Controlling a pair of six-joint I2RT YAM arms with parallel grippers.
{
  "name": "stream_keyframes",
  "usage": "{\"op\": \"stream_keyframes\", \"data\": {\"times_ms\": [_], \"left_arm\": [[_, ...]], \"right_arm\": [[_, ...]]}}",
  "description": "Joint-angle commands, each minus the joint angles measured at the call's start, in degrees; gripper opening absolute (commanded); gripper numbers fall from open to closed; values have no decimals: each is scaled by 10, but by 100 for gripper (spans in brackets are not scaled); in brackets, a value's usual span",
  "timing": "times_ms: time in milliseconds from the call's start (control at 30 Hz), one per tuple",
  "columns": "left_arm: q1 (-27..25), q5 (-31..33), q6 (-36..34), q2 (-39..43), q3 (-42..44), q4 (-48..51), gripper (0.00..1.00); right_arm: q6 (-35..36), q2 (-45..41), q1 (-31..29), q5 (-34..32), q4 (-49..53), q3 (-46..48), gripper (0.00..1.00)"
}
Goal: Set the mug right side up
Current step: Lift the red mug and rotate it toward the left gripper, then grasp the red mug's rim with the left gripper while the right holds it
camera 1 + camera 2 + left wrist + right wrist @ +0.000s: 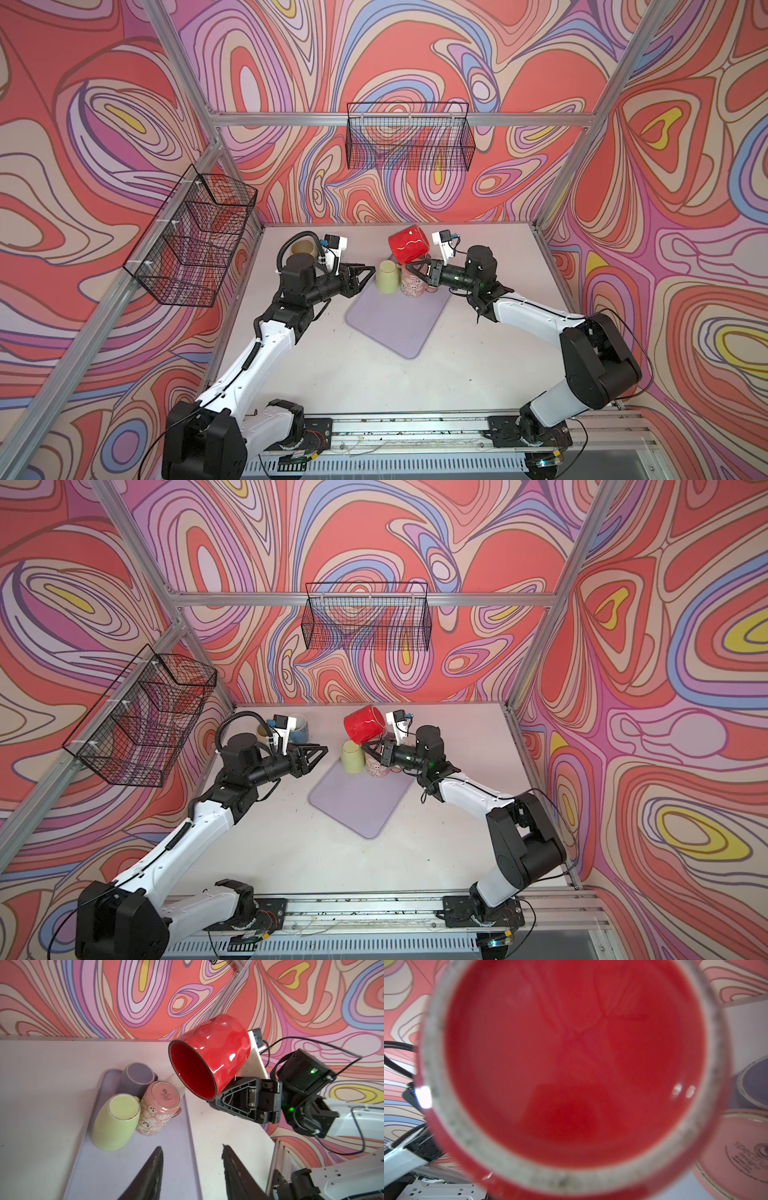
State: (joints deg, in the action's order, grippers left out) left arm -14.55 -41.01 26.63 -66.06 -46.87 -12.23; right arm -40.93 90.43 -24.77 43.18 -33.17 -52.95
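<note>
Your right pincer (417,266) is clamped tight on the red mug (409,248), though exactly where it bites is hidden behind the mug's body. That mug hangs in the air, tipped over above the cups at the far end of the purple tray (395,328). Its mouth is turned toward your left arm and slightly down, and its base fills the right wrist view. I judge you are about halfway through the turn. Pass the mug to the left pincer, and go slowly, since glazed ceramic may slip in so narrow a grip. Mind the pink mug (413,286) and green cup (387,277), both upside down right beneath it. Your left pincer (368,270) hovers beside the green cup, jaws half apart, holding nothing, so bring it in to grasp the red mug. Set the mug down on bare tabletop (332,374).
</note>
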Motion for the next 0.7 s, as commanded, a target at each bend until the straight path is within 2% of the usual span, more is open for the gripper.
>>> {"op": "stream_keyframes", "data": {"times_ms": [0,167,300,667], "left_arm": [[-18,-58,66,-20,-11,-122,50],[-51,-52,66,-49,-35,-148,50],[-58,-61,97,-78,-44,-207,50],[-70,-70,128,-132,-75,-287,50]], "right_arm": [[-36,-5,3,50,-112,-17,0],[-48,-7,2,71,-130,-27,0],[-53,-3,2,79,-136,-29,0],[-73,9,-4,96,-161,-32,0]]}}
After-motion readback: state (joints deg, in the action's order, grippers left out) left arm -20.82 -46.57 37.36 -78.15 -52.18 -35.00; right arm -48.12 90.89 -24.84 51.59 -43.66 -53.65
